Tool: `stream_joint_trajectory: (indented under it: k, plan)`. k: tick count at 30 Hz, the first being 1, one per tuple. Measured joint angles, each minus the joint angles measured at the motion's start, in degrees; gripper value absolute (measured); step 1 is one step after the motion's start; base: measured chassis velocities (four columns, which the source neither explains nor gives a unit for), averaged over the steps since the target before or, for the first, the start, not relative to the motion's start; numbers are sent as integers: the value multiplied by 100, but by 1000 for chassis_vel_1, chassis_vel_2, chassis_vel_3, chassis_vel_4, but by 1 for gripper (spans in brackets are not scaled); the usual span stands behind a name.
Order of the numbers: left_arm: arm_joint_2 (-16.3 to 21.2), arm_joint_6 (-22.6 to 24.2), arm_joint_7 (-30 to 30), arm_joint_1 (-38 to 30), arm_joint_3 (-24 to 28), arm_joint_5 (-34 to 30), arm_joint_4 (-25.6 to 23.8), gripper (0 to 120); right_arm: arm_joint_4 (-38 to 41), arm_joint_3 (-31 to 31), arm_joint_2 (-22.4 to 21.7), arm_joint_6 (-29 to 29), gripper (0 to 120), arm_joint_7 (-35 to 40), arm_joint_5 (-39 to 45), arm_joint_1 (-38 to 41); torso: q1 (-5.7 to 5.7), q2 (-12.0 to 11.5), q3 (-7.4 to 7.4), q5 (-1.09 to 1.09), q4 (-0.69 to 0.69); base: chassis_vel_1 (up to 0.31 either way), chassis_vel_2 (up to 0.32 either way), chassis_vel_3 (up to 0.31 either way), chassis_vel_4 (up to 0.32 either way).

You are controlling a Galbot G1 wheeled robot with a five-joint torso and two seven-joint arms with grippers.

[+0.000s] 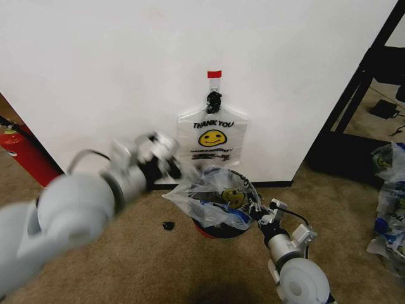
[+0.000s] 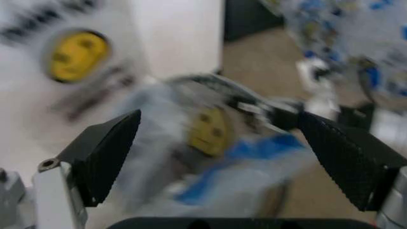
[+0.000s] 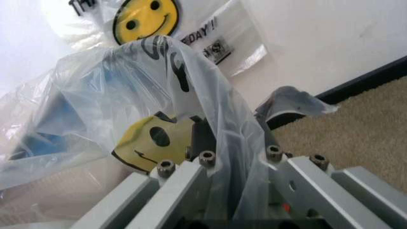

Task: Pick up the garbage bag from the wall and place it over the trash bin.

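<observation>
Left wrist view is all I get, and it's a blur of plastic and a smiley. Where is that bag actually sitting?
Observer: The garbage bag is draped over the trash bin, just right of your open left gripper.
Operator: Is the other arm doing anything?
Observer: Yes, the right gripper is at the bin's rim, with the bag's plastic pinched between its fingers.
Operator: And the second smiley up top?
Observer: That is a flat bag hanging on the wall from a black hook under red tape.
</observation>
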Motion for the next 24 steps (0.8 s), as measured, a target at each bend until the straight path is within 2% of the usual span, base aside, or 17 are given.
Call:
stream_joint_trajectory:
  k: [3, 5, 8, 14, 24]
  plan:
    - [-171, 107, -164, 0, 285, -111, 97, 95, 36, -94, -60, -53, 1, 22, 10, 39, 0, 0, 0, 1, -2, 0, 0, 0, 0]
    - [-164, 109, -257, -78, 396, -225, 199, 94, 25, -119, -95, -69, 1, 23, 24, 75, 0, 0, 0, 1, 1, 0, 0, 0, 0]
    - [-125, 110, -291, -175, 526, -244, 314, 92, -1, -119, -113, -71, 1, 24, 40, 86, 0, 0, 0, 1, 0, 0, 0, 0, 0]
    - [-136, 124, -300, -239, 831, 4, 642, 82, -55, -161, -105, -82, 1, 35, 59, 158, 0, 0, 0, 0, 0, 0, 0, 0, 0]
    - [-122, 123, -268, -318, 1084, 148, 792, 71, -92, -199, -111, -98, 1, 55, 70, 195, 0, 0, 0, 1, -1, 0, 0, 0, 0]
